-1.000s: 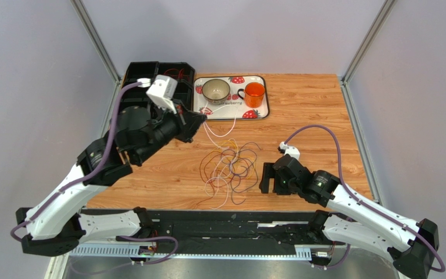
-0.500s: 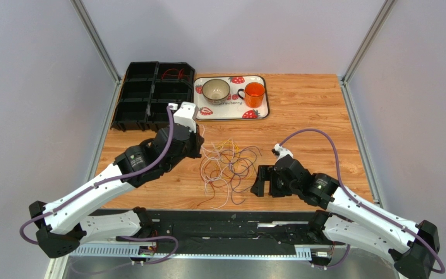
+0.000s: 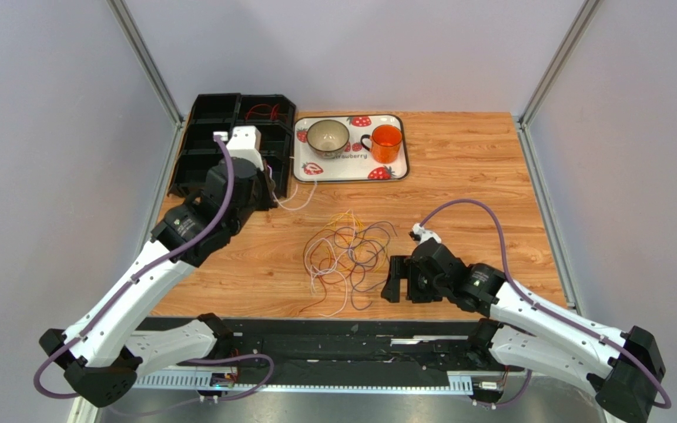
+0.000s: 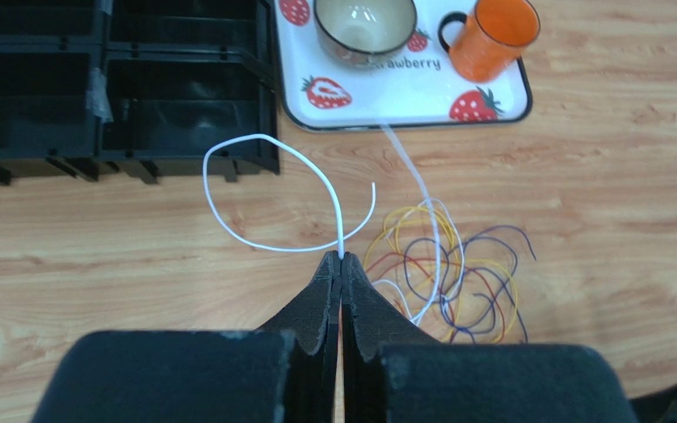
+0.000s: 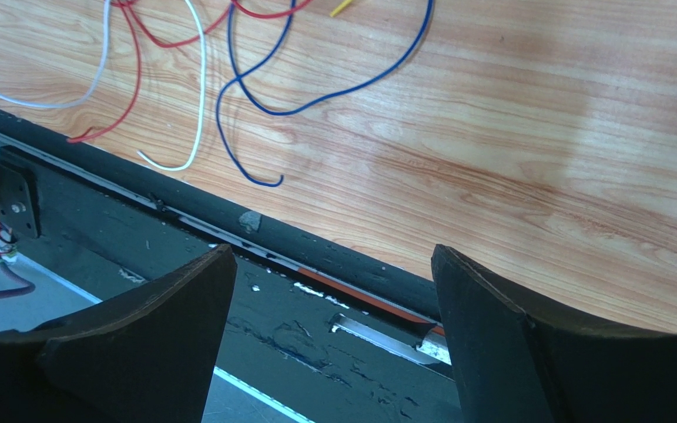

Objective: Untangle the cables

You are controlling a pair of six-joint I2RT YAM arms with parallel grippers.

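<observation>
The cables lie in a loose tangle of white, red, yellow, orange, blue and dark purple strands mid-table; they also show in the left wrist view. My left gripper is shut on one white cable, pulled apart from the pile; it curls in a loop beside the black bins and shows from above too. My right gripper is open and empty just right of the pile, low over the table's near edge. Its wrist view shows blue, red and white strand ends.
Black divided bins stand at the back left, one holding red strands. A strawberry tray at the back carries a bowl and an orange cup. A black rail runs along the near edge.
My left gripper has swung back and left from the pile toward the bins, with the white cable in it. My right gripper has crept slightly left toward the pile.
</observation>
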